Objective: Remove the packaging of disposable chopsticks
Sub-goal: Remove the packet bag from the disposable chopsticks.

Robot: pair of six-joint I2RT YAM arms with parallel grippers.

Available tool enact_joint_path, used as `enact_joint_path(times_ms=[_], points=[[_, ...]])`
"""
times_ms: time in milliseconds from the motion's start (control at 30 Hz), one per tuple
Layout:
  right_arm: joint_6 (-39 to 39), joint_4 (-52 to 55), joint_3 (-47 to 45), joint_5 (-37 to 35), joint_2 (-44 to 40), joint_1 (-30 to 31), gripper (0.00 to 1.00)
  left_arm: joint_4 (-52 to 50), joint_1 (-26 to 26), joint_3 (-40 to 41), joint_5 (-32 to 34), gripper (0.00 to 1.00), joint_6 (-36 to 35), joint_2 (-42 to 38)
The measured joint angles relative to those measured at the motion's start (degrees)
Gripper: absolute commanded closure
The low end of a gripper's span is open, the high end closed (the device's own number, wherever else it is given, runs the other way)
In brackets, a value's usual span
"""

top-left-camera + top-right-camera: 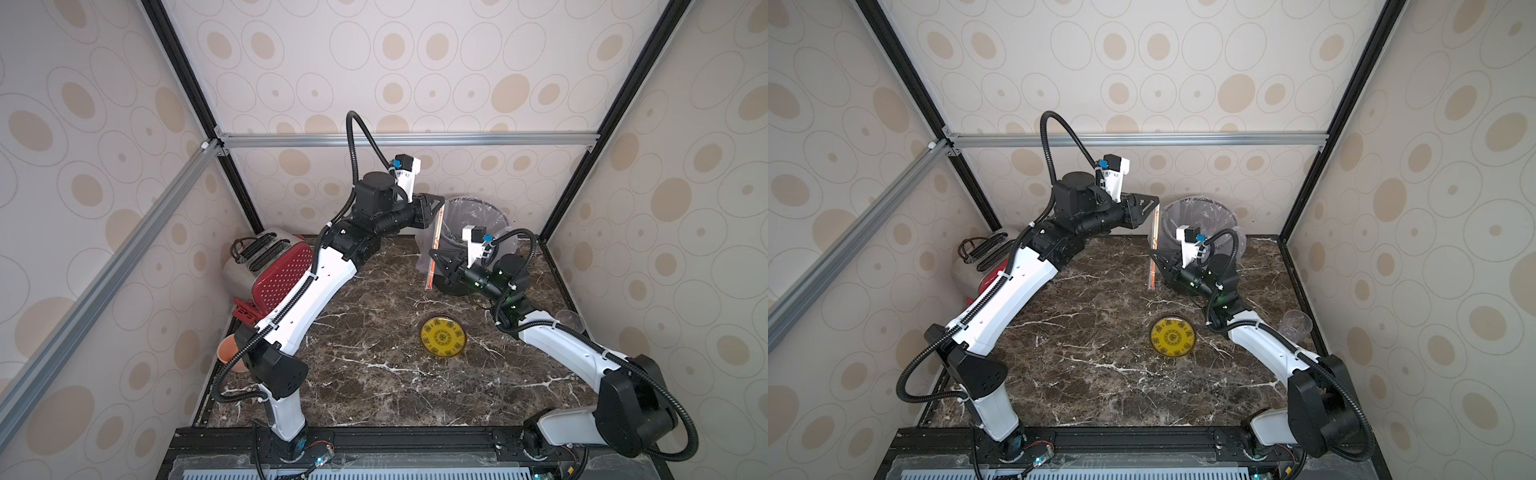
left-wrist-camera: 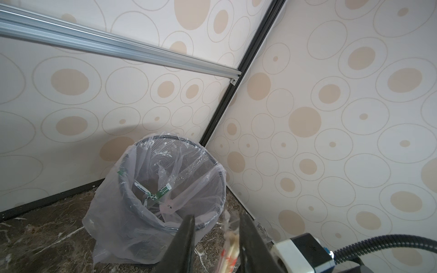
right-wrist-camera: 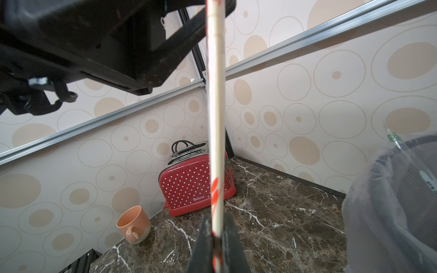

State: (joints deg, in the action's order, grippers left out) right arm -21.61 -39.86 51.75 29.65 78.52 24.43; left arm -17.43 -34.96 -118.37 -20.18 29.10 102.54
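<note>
The dark marbled surface (image 1: 374, 357) lay below both pairs of fingers. A grey mesh bin (image 2: 170, 146) lined with a clear bag stood on it, just beyond the left fingers (image 2: 184, 245) and near the right fingers (image 3: 203, 243). A red dotted toaster (image 3: 189, 186) sat well apart from both pairs, across the surface from the right fingers. A yellow disc (image 1: 443, 336) lay flat, well apart from the right fingers on the side of the arm bases. A peach mug (image 3: 133, 224) stood beside the toaster, far from either pair. A clear cup (image 1: 1296, 326) stood at the surface edge behind the right fingers.

The packaging (image 1: 434, 249) stood nearly upright in the air, spanning from one pair to the other, with the chopsticks (image 3: 216, 118) inside it. The right fingers were clamped tight on its lower part. The left fingers stood partly apart around its crumpled top: it rested against one finger, with a visible gap to the other
</note>
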Motion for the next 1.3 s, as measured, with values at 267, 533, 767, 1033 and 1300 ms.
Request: enact_joint_path(times_ms=[267, 533, 767, 1033, 1300], points=[[0.0, 0.0, 0.0, 0.0, 0.0, 0.0, 1.00, 0.0, 0.0, 0.0, -0.7, 0.98, 0.1, 0.0], [0.1, 0.0, 0.0, -0.1, 0.0, 0.0, 1.00, 0.2, -0.2, 0.0, -2.0, 1.00, 0.3, 0.0], [0.5, -0.1, 0.0, -0.1, 0.0, 0.0, 1.00, 0.9, -0.7, 1.4, -1.3, 1.00, 0.2, -0.6], [2.9, -3.5, 0.8, -0.6, 0.2, 0.0, 1.00, 0.6, -1.9, 8.1, -1.1, 1.00, 0.4, -3.0], [3.5, -5.2, 2.0, -1.2, 0.4, 0.0, 1.00, 0.6, -2.0, 11.5, -1.1, 1.00, 0.7, -4.0]])
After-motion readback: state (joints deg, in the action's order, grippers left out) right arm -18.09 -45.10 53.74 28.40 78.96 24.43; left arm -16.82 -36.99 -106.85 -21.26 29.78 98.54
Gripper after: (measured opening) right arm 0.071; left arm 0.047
